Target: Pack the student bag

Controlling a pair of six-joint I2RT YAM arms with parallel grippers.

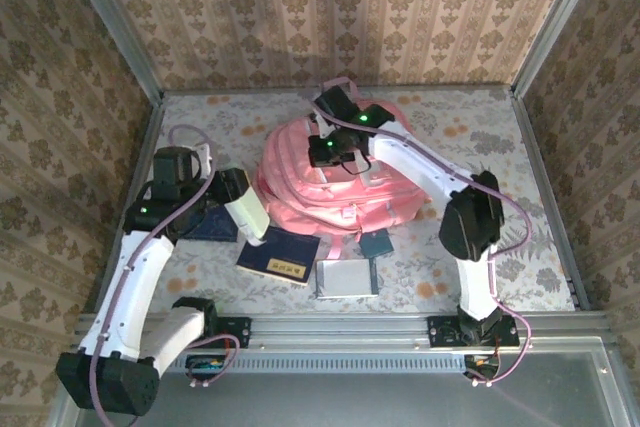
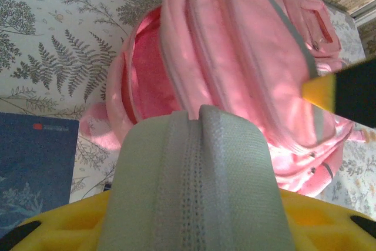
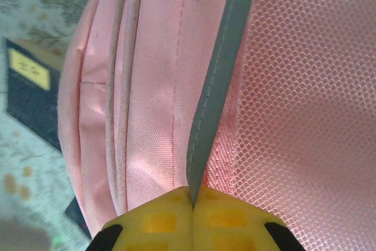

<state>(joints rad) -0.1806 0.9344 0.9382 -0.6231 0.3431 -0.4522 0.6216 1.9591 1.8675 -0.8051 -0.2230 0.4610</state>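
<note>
Student bag (image 1: 320, 192): pink, lying mid-table (image 1: 450, 132), toward the far edge.
Right gripper (image 3: 192, 213): on the bag's upper face, fingers pinched together on its grey trim strip.
Left gripper (image 1: 240, 203): by the bag's left side, clamped on a pale woven fabric item (image 2: 200, 186).
Books: 4 along the bag's near side, namely 2 dark blue (image 1: 280, 255) (image 1: 212, 227), 1 grey (image 1: 345, 278) and 1 small teal (image 1: 378, 243).

Right arm (image 1: 415, 162) outstretched, jaws pinched together; left jaws possibly clamped.
</note>
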